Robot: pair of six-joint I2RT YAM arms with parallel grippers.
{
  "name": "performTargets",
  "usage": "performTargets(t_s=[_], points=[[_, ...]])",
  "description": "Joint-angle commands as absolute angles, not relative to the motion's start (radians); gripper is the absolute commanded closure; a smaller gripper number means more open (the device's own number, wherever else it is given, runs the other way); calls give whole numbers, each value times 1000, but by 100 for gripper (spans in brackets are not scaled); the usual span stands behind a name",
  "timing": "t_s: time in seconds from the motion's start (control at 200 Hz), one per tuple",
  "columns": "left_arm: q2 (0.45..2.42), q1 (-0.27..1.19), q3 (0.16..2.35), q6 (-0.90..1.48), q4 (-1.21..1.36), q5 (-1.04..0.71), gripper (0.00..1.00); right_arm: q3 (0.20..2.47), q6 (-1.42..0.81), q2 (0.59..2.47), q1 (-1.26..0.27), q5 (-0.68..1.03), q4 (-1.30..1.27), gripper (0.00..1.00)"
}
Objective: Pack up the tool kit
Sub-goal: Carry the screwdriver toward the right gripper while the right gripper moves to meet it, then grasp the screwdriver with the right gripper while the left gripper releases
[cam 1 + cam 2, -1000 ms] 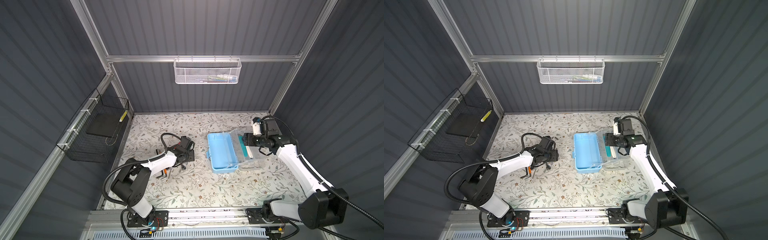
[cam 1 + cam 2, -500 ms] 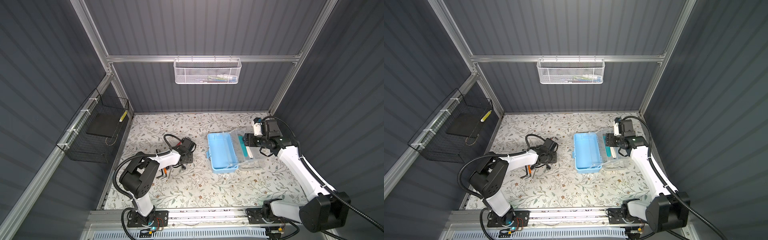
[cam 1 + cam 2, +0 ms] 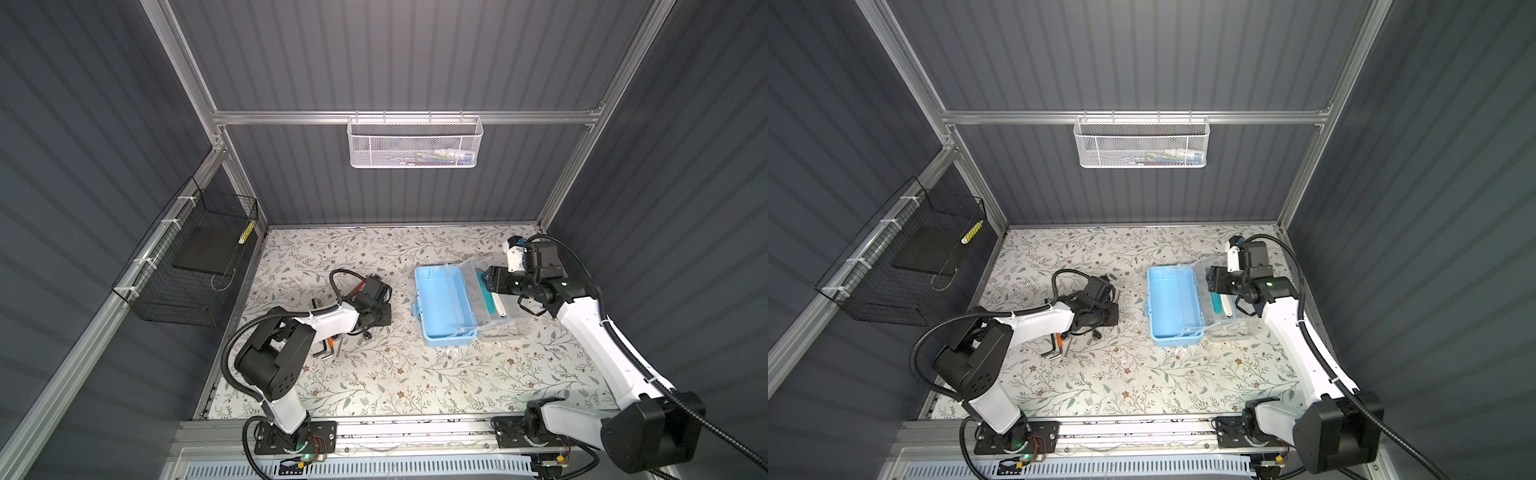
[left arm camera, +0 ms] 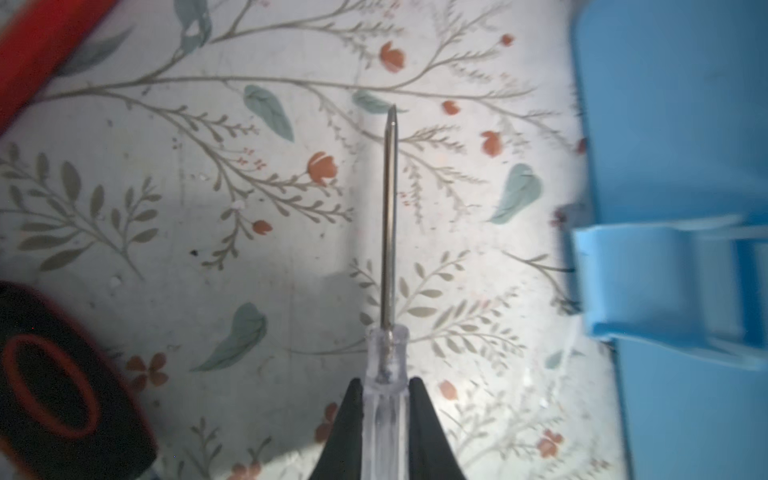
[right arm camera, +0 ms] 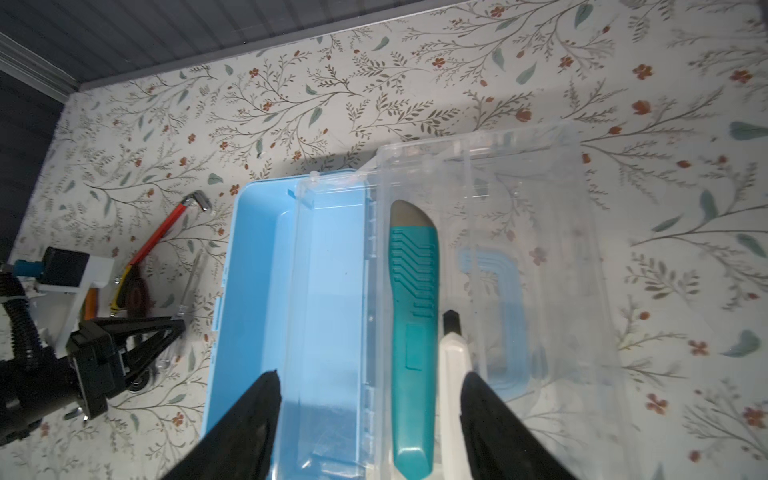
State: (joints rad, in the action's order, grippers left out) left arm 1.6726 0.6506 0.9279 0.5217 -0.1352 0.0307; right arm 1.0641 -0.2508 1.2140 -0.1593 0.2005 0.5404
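The floral surface (image 3: 374, 374) carries the tool kit (image 3: 440, 307), which lies open between the two arms. Its light-blue base is bare, and its clear lid (image 5: 540, 249) is swung flat on the side away from the latch (image 4: 623, 282). The right gripper (image 5: 370, 382) hovers over the kit's hinge line with its jaws spread and empty. On the kit's latch side, the left gripper (image 4: 384, 384) has its jaws clamped on the clear handle of a screwdriver (image 4: 388, 208), whose shaft runs alongside the kit. A teal knife (image 5: 415, 332) and a white tool (image 5: 455, 365) lie in the lid. The kit looks like thin, light, smooth plastic, so it will probably skid when nudged and its lid will flex. The lid's free long edge seems the best place to hold it for closing, with the base wall braced.
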Motion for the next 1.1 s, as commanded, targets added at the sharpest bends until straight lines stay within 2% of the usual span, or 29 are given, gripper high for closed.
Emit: performTargets(t_s=[0.0,0.33,0.805,0.935,1.096], points=[[1569,687,953,532,-49,-25,94,1026,-378,1209,-190,380,433,33],[1541,775,970,588,147,-139,93,966,-561,1289,-331,510,158,36],[1558,831,963,608,284,-211,92,1030,-613,1435,-424,529,76,43],[1566,840,956,619,315,-218,92,1046,-623,1451,-430,530,72,48],[1577,844,949,639,350,-218,92,1049,-632,1453,-433,536,69,64]])
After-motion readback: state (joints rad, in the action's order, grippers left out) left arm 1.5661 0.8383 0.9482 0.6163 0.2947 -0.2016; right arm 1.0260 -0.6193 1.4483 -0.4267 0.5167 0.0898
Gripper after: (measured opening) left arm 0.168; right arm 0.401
